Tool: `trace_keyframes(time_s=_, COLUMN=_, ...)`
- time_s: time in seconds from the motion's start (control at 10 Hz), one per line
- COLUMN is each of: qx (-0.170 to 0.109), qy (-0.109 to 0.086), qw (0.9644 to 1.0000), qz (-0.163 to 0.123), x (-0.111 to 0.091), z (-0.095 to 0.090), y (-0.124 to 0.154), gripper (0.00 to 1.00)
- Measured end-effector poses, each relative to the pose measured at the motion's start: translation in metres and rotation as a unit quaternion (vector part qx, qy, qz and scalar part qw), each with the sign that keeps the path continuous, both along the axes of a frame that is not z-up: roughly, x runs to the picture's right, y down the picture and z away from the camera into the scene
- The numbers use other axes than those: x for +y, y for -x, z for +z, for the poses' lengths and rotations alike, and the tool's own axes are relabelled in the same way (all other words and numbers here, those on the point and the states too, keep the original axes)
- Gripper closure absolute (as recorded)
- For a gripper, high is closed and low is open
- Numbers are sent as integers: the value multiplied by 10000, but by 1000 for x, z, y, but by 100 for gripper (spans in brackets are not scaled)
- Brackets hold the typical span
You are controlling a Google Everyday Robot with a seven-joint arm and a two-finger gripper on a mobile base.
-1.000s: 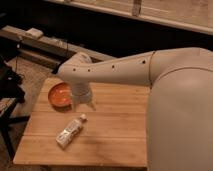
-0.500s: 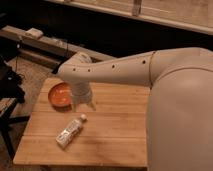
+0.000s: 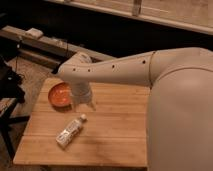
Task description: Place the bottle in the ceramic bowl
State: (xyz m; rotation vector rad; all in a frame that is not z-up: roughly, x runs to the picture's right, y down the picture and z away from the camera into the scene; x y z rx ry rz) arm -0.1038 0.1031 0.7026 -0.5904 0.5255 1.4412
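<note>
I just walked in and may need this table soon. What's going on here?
A robot arm reaches in from the right over the wooden table. Its gripper hangs just right of the orange bowl. The small plastic bottle lies on its side on the table, nearer the front edge and apart from the gripper. The bowl looks empty, so the bottle has not yet been picked up or put in.

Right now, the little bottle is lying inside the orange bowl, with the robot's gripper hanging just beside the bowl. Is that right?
Not quite. The bottle is not inside the ceramic bowl. It lies on its side on the wooden table, apart from the bowl and nearer the camera. The gripper does hang just beside the bowl, as the camera view shows.
</note>
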Motion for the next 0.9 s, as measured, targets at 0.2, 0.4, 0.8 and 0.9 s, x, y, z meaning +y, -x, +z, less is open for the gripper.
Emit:
trace_keyframes(time_s=0.2, qx=17, qy=-1, qw=10000, qz=8, x=-1, z=1, y=0, gripper=35)
trace_keyframes(time_s=0.4, qx=200, qy=110, qw=9997, qz=64, x=4, z=13, y=7, gripper=35)
trace_keyframes(time_s=0.8, qx=536, qy=372, qw=9978, qz=86, x=41, z=59, y=31, gripper=35)
trace_keyframes(time_s=0.9, qx=618, qy=450, qw=9970, qz=103, x=52, z=69, y=39, gripper=35)
